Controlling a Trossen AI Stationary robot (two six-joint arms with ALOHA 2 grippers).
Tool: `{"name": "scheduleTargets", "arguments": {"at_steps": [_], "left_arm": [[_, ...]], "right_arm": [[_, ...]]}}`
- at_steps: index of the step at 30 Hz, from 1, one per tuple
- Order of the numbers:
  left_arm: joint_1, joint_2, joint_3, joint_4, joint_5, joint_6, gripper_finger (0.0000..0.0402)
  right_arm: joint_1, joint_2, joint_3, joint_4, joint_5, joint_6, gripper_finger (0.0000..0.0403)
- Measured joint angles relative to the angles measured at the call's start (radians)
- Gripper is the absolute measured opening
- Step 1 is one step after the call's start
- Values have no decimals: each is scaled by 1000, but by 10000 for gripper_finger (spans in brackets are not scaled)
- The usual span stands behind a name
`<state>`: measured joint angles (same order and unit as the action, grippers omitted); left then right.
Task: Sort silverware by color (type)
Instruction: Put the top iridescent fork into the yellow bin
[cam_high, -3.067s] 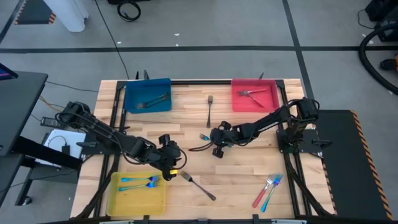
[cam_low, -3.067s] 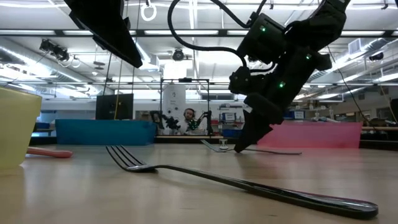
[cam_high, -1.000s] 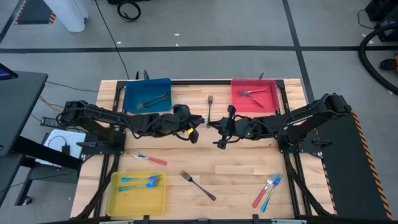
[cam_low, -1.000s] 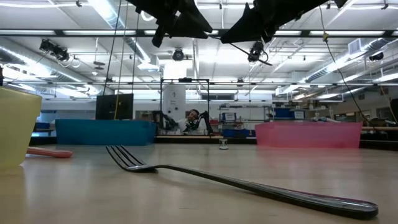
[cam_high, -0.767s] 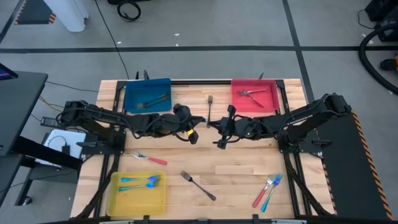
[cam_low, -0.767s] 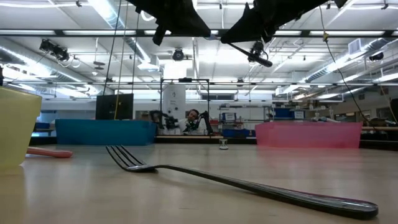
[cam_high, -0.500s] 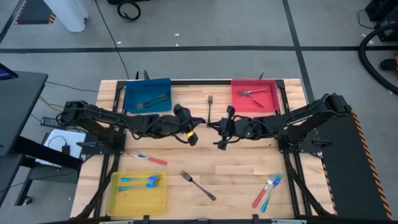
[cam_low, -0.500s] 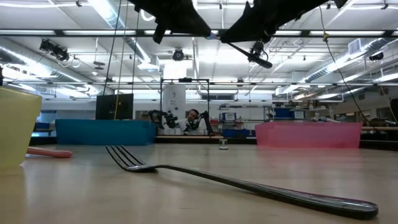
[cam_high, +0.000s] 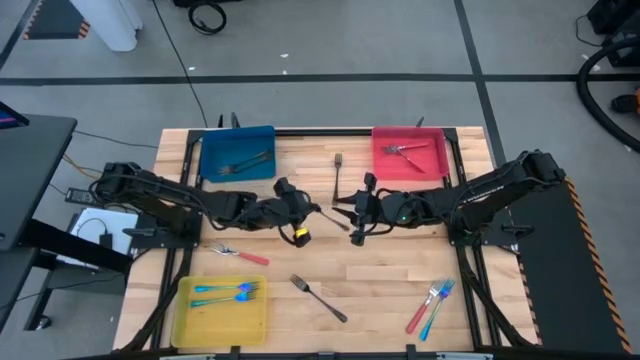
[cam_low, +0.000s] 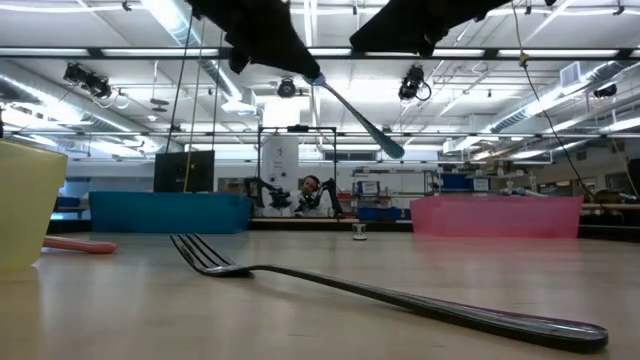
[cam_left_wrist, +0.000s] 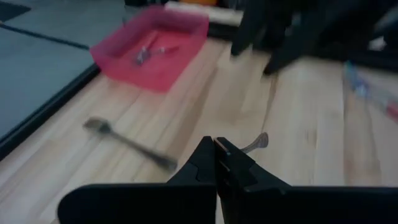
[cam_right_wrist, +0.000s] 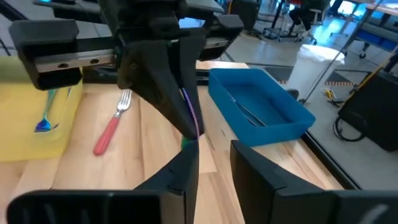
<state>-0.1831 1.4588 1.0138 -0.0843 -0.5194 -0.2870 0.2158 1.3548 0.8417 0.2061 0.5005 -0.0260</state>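
Observation:
My left gripper (cam_high: 314, 207) is over the table's middle, shut on a slim utensil (cam_low: 355, 115) with a teal end. The utensil also shows in the high view (cam_high: 333, 217). My right gripper (cam_high: 353, 216) faces it from the table's right. Its fingers are open and empty, near the utensil's free end, as the right wrist view (cam_right_wrist: 214, 163) shows. A grey fork (cam_high: 337, 172) lies at the far middle. Another grey fork (cam_high: 319, 298) lies at the near middle. A red-handled fork (cam_high: 240, 254) lies left, and a red and a blue utensil (cam_high: 430, 305) lie near right. My left gripper pinches the utensil between its two shut fingers near one end (cam_low: 322, 84). The fingers come from the table's left, about level. The utensil sticks out past the fingertips and slants down toward my right gripper. Its teal end (cam_low: 395, 151) is lowest, well clear of the table.
The blue tray (cam_high: 212, 165) at the far left holds dark grey forks. The red tray (cam_high: 385, 165) at the far right holds red utensils. The yellow tray (cam_high: 195, 318) at the near left holds blue utensils. A person sits in the room behind the table (cam_low: 305, 190).
My left gripper has drawn back a little toward the table's left and near edge, and has turned. It has taken the utensil away from my right gripper. The utensil was up between the two grippers and now slants down from the left fingers.

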Motion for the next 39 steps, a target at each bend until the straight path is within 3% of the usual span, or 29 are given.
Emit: {"name": "scheduleTargets", "arguments": {"at_steps": [4,14,19,27,39], "left_arm": [[-48,-25,43,-215,2,-60,1],[-242,-36,324,-823,38,-284,0],[-344,-36,408,-962,75,-399,0],[-472,-36,437,-1121,312,-602,0],[-625,-12,400,-1324,390,-866,1]], "right_arm": [[13,0,0,3,1,-26,102],[12,0,-1,-37,4,-27,103],[12,0,-1,-47,5,-26,103],[12,0,-1,-56,6,-26,103],[-14,0,-1,-94,7,-26,103]]}}
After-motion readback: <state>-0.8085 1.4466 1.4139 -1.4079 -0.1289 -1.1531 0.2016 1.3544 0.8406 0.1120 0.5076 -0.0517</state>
